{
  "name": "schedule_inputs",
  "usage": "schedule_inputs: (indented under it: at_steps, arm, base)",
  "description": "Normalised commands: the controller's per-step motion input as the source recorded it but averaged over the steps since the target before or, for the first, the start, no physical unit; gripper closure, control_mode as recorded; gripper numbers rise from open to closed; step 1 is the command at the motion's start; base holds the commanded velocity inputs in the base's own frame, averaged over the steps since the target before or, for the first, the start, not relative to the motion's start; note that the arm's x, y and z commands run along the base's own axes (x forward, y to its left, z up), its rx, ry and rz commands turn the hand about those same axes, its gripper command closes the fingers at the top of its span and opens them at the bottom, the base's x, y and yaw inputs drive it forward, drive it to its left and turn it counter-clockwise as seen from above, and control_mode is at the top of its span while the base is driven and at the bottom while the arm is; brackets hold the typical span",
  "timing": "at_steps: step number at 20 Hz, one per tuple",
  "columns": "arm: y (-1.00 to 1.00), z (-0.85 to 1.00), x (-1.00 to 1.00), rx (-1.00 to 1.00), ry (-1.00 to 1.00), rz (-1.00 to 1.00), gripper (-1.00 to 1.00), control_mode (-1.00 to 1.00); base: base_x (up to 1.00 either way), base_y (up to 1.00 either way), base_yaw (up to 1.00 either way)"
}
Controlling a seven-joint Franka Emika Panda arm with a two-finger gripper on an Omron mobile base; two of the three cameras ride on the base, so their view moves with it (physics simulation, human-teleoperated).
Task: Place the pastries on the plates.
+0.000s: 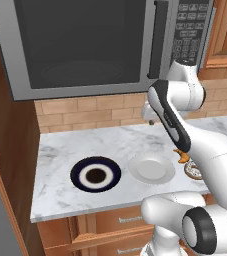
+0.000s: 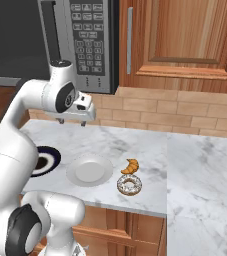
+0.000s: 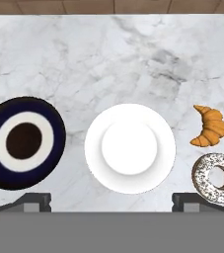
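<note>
A golden croissant (image 3: 210, 126) (image 2: 130, 166) (image 1: 183, 156) lies on the marble counter, right of the white-grey plate (image 3: 96, 148) (image 2: 89, 170) (image 1: 137, 167). Just in front of the croissant sits the iced ring doughnut (image 3: 217, 177) (image 2: 129, 185) (image 1: 192, 170), partly hidden by my arm in the left base view. The dark navy plate (image 3: 54, 133) (image 1: 77, 172) (image 2: 52, 156) with a white ring lies left of the white one. Both plates are bare. My gripper (image 3: 111, 202) (image 2: 71, 122) hangs high above the counter, over the white plate's area, open, with nothing between its fingers.
A microwave (image 1: 95, 45) (image 2: 85, 40) hangs over the counter close behind my hand. Wooden cabinets (image 2: 180, 40) and a brick backsplash (image 2: 185, 112) line the back. The counter's front edge (image 1: 85, 212) runs close to the plates and the doughnut.
</note>
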Motion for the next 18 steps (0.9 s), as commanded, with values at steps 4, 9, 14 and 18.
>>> schedule_inputs:
  at_steps: [4,9,14,18]
  arm:
    - [-0.4,-0.49,0.0,0.0,0.0,0.0,-1.0,-1.0]
    - [-0.58,-0.53,0.0,0.0,0.0,-0.04,-1.0,-1.0]
    - [-0.54,-0.51,0.11,0.0,0.05,-0.05,-1.0,-1.0]
    - [-0.37,-0.6,0.12,0.0,0.09,-0.02,-1.0,-1.0]
  base:
    - [0.0,0.0,0.0]
    - [0.0,0.0,0.0]
    - [0.0,0.0,0.0]
    - [0.0,0.0,0.0]
